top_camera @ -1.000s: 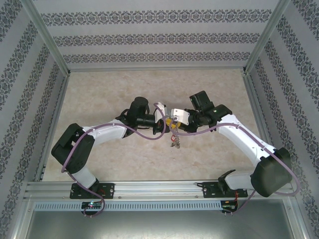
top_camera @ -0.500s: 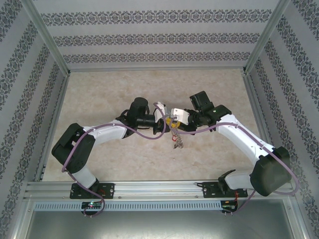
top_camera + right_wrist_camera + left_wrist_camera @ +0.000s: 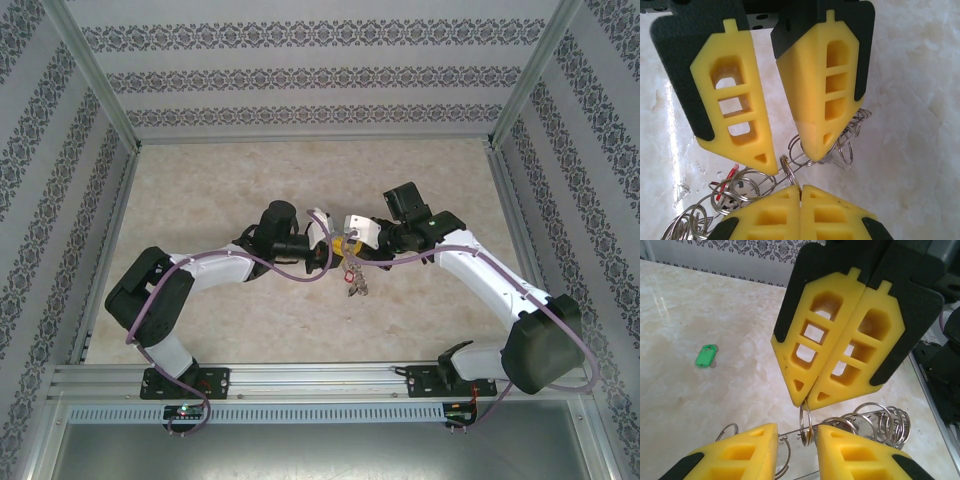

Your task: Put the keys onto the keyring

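Both grippers meet above the middle of the table. My right gripper (image 3: 800,187) (image 3: 352,246) is shut on one small split ring (image 3: 791,170) of the keyring (image 3: 737,192), a silvery wire loop strung with many rings. The rest of the keyring hangs below (image 3: 353,282). My left gripper (image 3: 796,430) (image 3: 334,250) is open, and its yellow fingers (image 3: 747,452) stand either side of that same ring (image 3: 806,426) without clearly touching it. A red key (image 3: 729,173) shows among the rings at the left of the right wrist view, mostly hidden.
A small green tag (image 3: 706,355) lies on the marble tabletop (image 3: 200,190) to the left in the left wrist view. Patterned walls and an aluminium frame (image 3: 300,378) enclose the table. There is free room on all sides of the grippers.
Both wrists have barely shifted. The hanging keyring has swung slightly below them. The right gripper has kept its hold on the ring.
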